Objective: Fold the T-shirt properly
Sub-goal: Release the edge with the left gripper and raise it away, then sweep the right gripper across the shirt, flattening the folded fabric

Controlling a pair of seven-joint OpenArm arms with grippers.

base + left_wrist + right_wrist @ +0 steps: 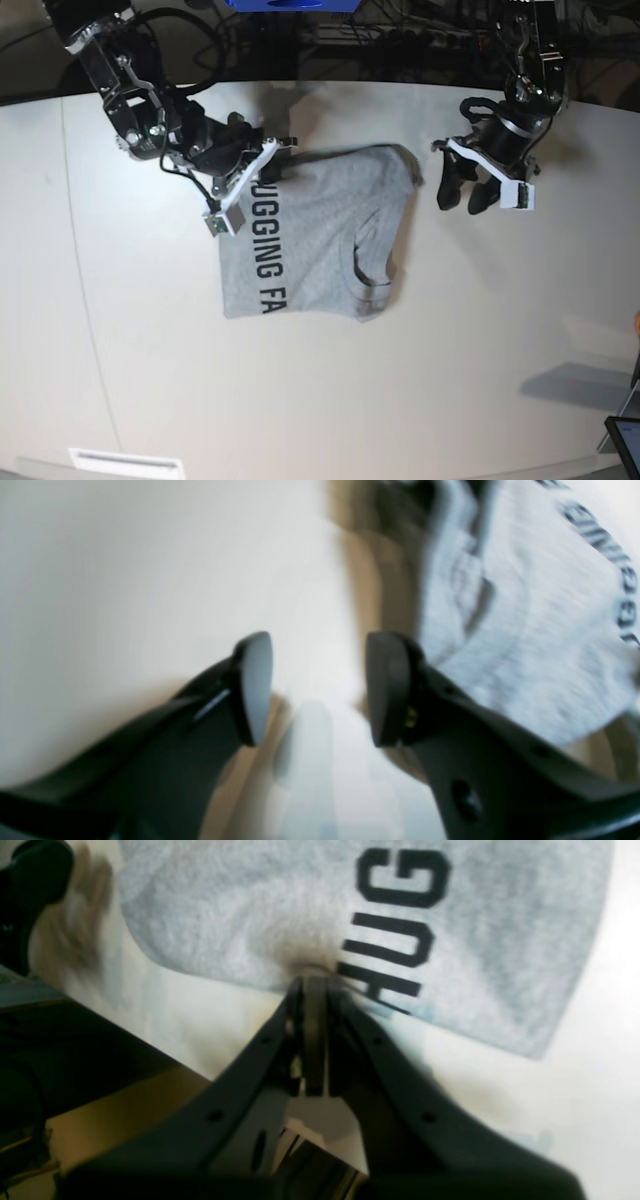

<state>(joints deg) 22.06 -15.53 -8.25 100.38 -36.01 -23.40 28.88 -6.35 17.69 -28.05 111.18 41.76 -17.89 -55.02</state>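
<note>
The grey T-shirt (320, 235) lies partly folded on the white table (120, 330), with black lettering along its left side and the collar toward the right. My right gripper (277, 152) is shut on the shirt's upper left edge; in the right wrist view its jaws (312, 982) pinch the cloth's edge (240, 915) next to the letters "HUG". My left gripper (461, 204) hangs open to the right of the shirt, apart from it. Nothing sits between the left gripper's fingertips (319, 647), and the shirt (525, 610) lies off to their right.
The table's far edge runs behind both arms, with cables and a blue object (290, 4) beyond it. A dark screen corner (624, 438) shows at the lower right. A white strip (125, 462) lies near the front left edge. In the right wrist view the table edge (165, 1060) drops away at the left.
</note>
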